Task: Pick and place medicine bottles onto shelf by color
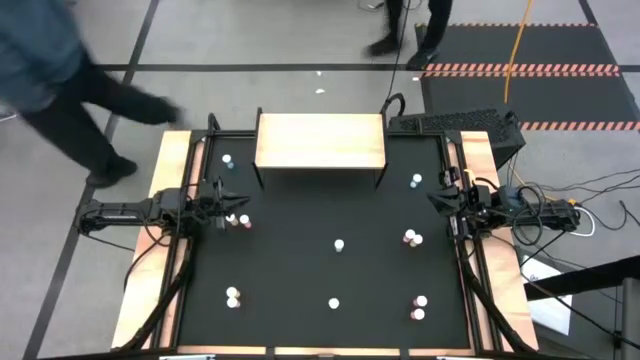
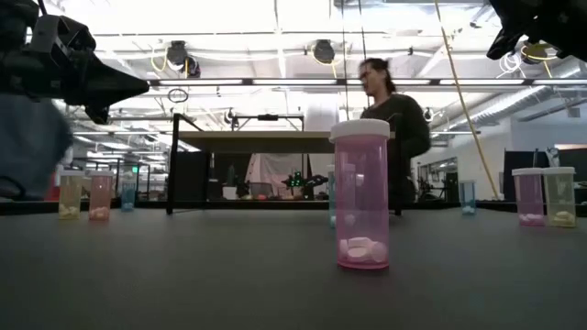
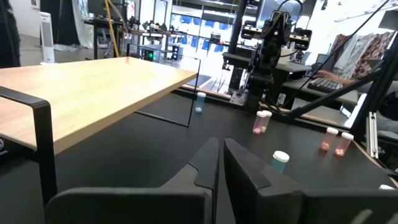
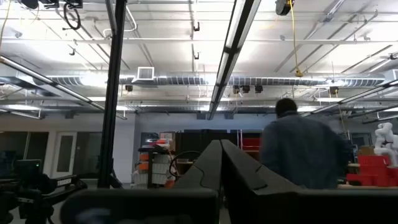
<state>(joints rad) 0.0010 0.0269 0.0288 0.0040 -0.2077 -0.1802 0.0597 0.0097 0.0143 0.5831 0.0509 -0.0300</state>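
Scattering 12 bottles (image 1: 339, 244) on mat, 1 empty shelf (image 1: 320, 140)

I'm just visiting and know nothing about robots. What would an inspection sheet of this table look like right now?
Surface: black mat, bare between bottles.
Job's things: wooden shelf at the far edge, nothing on its top; small white-capped bottles scattered over the mat, a pink one closest to the low camera.
Clutter: nothing seen.
Grippers: left gripper and right gripper both shut, holding nothing, at the mat's sides.
Cables: loose bundle beside the right arm.
Surroundings: people walking beyond the table; keyboard behind it.
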